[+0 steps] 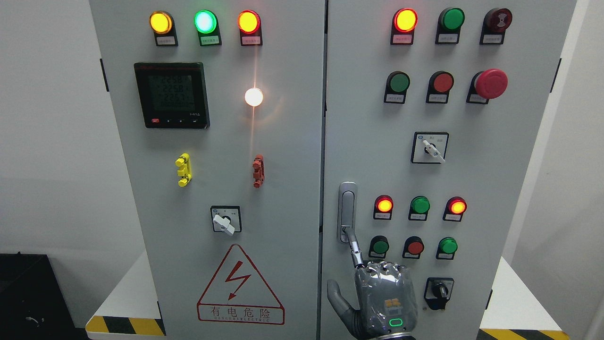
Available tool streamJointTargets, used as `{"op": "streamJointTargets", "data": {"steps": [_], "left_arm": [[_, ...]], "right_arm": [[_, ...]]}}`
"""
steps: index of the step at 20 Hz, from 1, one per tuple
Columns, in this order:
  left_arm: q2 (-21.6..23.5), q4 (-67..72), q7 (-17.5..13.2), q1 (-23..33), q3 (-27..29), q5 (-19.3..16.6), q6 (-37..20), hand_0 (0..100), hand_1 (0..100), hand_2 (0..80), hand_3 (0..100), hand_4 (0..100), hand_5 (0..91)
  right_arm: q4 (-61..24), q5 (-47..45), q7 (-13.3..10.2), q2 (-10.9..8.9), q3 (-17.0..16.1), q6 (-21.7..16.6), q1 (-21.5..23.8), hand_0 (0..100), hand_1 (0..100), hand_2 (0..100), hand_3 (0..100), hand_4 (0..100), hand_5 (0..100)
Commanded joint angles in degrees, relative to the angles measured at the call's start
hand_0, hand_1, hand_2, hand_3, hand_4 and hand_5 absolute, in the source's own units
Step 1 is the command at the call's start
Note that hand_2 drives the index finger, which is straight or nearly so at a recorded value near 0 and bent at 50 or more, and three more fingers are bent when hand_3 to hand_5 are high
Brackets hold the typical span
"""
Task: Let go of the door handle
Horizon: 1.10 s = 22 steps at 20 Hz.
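the handle (347, 211) sits upright on the right door (472, 179), just right of the seam between the two cabinet doors and about level with the row of lit lamps (420, 207) to its right. one hand (384, 297) rises from the bottom edge a little right of the middle; the arm below it is cut off, so i cannot tell which side it comes in from and call it only a hand. its back faces the camera, the thumb splays out to the left, and one finger (354, 245) stretches up with its tip at the lower end of the handle, touching or nearly so. the other fingers hide behind the knuckles, so whether they are curled or relaxed cannot be told; nothing is wrapped around the handle, so the hand is not gripping it. as a judgement, the release is not done yet: the handle lies flat in its plate and the door seems shut, and what is left is to press the button at the handle's lower end until the handle springs out. room is tight on the right, where small buttons (414, 246) and a black knob (439, 290) stand near the knuckles, and a sideways drift there could press one. the left door (207, 189) offers bare panel near the seam, but the safest way out looks straight back and down, away from the cabinet face
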Motion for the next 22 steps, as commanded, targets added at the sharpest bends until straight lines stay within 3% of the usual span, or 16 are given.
{"op": "streamJointTargets", "data": {"steps": [1,22], "left_arm": [[-0.09,-0.01,0.02,0.97,0.0,-0.06,-0.04,12,56,0.0,0,0,0.0],[0.0,-0.01,0.02,0.97,0.0,0.02,-0.04,12,56,0.0,0,0,0.0]], "right_arm": [[1.13,0.0,0.01,0.16,0.17,-0.06,0.04,43,27,11,100,100,100],[1.75,0.0,0.45,0.16,0.25,-0.06,0.21,43,27,11,100,100,100]]}}
